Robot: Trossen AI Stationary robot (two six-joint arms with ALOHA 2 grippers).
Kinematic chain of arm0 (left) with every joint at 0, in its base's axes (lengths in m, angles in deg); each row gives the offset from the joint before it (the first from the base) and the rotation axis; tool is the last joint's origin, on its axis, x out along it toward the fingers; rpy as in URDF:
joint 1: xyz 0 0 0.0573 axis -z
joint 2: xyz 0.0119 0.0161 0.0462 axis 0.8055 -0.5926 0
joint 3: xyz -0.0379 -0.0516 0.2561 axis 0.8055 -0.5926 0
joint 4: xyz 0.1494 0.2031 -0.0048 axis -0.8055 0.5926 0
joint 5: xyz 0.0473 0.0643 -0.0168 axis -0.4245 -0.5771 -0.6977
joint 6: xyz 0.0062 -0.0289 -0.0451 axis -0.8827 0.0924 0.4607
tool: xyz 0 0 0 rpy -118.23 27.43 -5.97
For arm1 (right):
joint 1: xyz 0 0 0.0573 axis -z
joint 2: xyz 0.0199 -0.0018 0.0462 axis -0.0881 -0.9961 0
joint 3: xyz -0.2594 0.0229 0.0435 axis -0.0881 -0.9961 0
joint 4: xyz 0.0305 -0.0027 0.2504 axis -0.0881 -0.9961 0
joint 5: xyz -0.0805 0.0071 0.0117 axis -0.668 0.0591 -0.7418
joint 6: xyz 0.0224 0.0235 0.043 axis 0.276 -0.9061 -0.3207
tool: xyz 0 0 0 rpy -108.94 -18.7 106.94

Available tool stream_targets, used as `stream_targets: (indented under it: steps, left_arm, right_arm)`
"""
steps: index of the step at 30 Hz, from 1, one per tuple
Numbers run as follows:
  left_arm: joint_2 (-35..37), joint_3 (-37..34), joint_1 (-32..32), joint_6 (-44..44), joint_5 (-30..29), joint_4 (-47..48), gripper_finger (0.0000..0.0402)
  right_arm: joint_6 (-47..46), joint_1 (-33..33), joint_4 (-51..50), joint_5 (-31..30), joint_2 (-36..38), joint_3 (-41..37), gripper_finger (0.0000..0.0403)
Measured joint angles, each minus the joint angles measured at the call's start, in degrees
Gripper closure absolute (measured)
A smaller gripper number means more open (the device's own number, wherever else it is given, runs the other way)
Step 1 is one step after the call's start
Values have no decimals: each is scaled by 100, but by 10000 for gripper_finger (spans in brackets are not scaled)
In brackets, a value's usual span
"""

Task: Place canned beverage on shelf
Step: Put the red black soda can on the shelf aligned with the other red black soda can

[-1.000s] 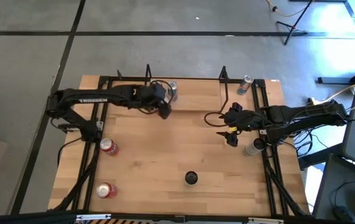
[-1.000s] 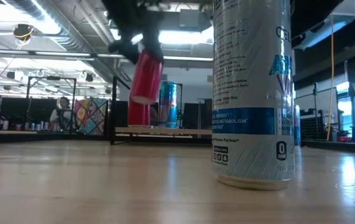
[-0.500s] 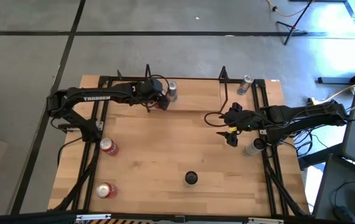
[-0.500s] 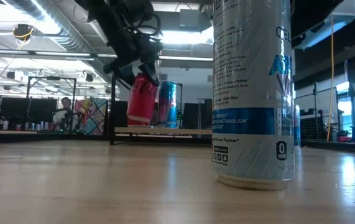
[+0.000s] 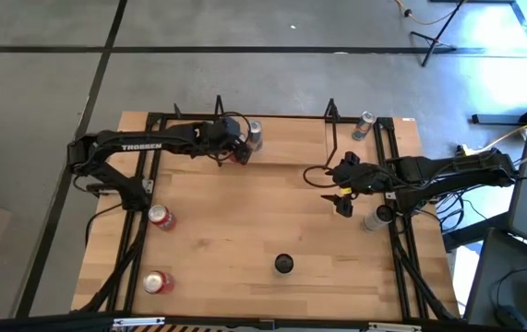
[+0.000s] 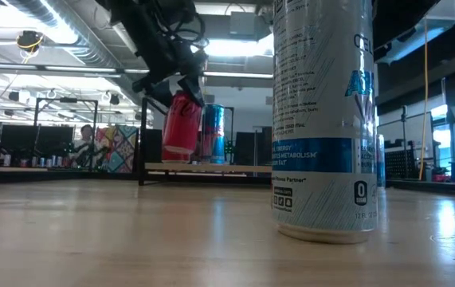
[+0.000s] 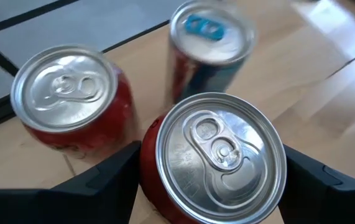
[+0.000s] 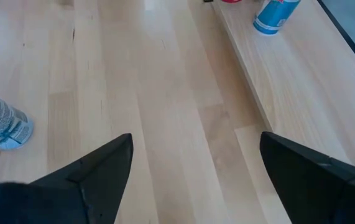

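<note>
Your left tool (image 5: 237, 150) is at the far side of the counter (image 5: 263, 231), right at the shelf (image 5: 291, 140), and its fingers (image 7: 106, 177) are clamped on either side of a red can (image 7: 217, 163). From the left wrist view you're looking straight down on that can's silver lid, with a dark finger touching each flank. In the low view the red can hangs tilted in the tool, its base above the shelf's light wood floor. Just beyond it on the shelf you've got two neighbours: another red can (image 7: 71, 96) and a blue can (image 7: 209, 46), both upright and close to the held one; whether they touch it, you cannot tell from here.

Your right tool (image 5: 341, 201) sits over the right half of the counter, near the shelf's right end frame, jaws spread wide with nothing between them; only bare wood shows between its fingers (image 8: 96, 171). A white and blue can (image 5: 377, 218) stands just beside that arm at the counter's right rail.

Elsewhere on the counter: two more red-topped cans on the left side, one (image 5: 161, 217) farther and one (image 5: 157, 281) nearer the front edge, a dark-topped can (image 5: 284, 265) near the front middle, and one more can (image 5: 365, 123) at the far right corner. In the low view a tall white can (image 6: 323, 119) fills the foreground.
</note>
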Motion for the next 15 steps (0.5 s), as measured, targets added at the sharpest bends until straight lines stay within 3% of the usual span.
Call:
stream_targets:
  steps: [8, 15]
  left_arm:
    - [586, 0, 413, 321, -127, 38, 125]
    - [855, 0, 825, 1049, -978, 498, 126]
  right_arm:
    - [0, 0, 11, 0, 0, 0, 61]
    - [15, 2, 213, -145, 0, 0, 61]
